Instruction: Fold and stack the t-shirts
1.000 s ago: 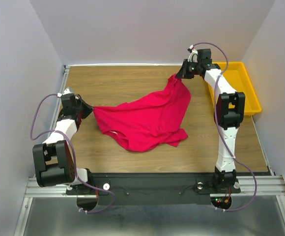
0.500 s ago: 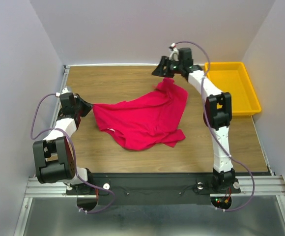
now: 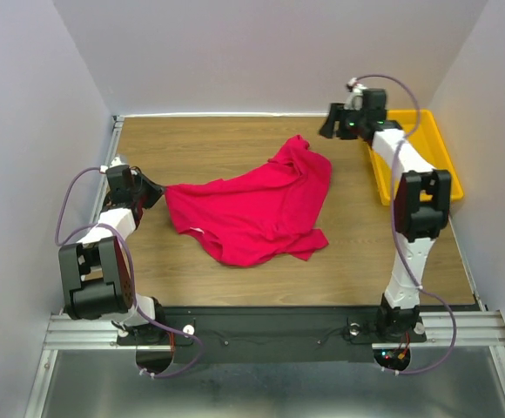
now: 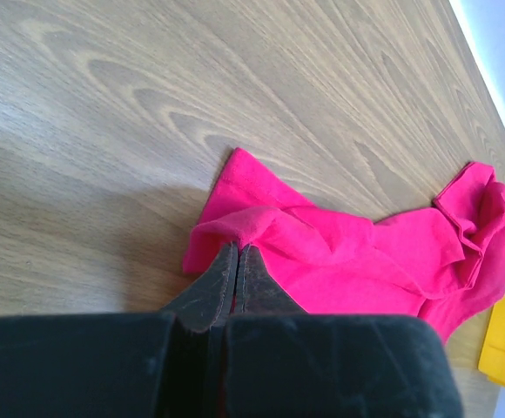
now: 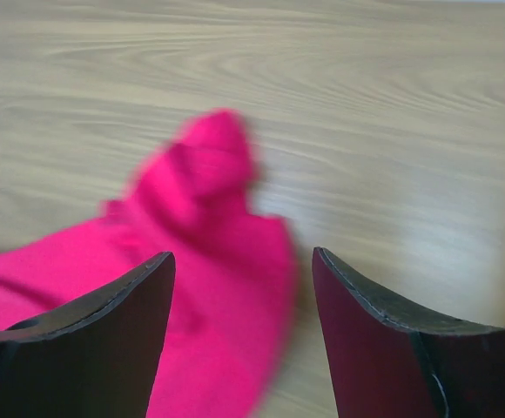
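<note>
- Left of the tray (image 3: 444,161), on the table (image 3: 191,139), the t-shirt (image 3: 252,209) lies crumpled and unfolded, with one corner bunched up at the end nearest the tray.
- At the shirt's edge farthest from the tray, the left gripper (image 4: 238,252) is clenched on a fold of cloth, low over the wood.
- Just beside the tray's far left corner, the right gripper (image 5: 244,257) hangs above the table, jaws spread with nothing between them, clear of the cloth.
</note>
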{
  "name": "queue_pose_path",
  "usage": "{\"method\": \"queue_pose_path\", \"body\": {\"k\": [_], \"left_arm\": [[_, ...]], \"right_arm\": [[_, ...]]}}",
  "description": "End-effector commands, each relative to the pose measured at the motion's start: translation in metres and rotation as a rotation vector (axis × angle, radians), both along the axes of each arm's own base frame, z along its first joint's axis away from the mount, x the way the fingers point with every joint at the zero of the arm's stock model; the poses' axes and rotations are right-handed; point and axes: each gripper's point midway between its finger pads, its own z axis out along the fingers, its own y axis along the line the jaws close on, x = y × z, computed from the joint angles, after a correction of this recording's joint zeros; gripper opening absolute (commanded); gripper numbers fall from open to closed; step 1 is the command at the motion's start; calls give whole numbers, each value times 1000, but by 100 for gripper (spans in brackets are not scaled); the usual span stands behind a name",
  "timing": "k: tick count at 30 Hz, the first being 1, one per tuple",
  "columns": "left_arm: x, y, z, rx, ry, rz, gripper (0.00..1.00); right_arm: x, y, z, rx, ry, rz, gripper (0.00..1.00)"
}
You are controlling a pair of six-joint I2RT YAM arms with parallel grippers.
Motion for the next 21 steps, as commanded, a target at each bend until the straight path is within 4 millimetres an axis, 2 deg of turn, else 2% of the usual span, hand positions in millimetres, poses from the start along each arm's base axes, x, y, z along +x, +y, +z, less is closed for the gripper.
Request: {"method": "queue_pose_path", "body": {"k": [1, 6, 10, 14, 16, 19, 20, 21], "left_arm": [[4, 2, 9, 26, -52, -21, 0], [3, 0, 9, 24, -52, -29, 0], [4, 0, 11, 22, -54, -32, 0], [6, 1, 14, 25, -56, -32, 0], [7, 3, 17, 29, -60, -29, 0], [8, 5, 18, 34, -60, -23, 0], [9, 6, 19, 33, -61, -21, 0], [9, 6, 20, 35, -61, -20, 0]], "right_arm": [[-20, -34, -11, -145, 16, -80, 71], [-25, -39, -35, -120, 93, -122, 72], [-33, -26, -57, -58, 174, -89, 72], [-39, -24, -75, -39, 228, -89, 68], [-39, -24, -76, -42, 231, -91, 61], [-41, -24, -73, -43, 225, -88, 40], [-42, -25, -72, -45, 222, -87, 24], [-42, -25, -70, -46, 218, -86, 15]]}}
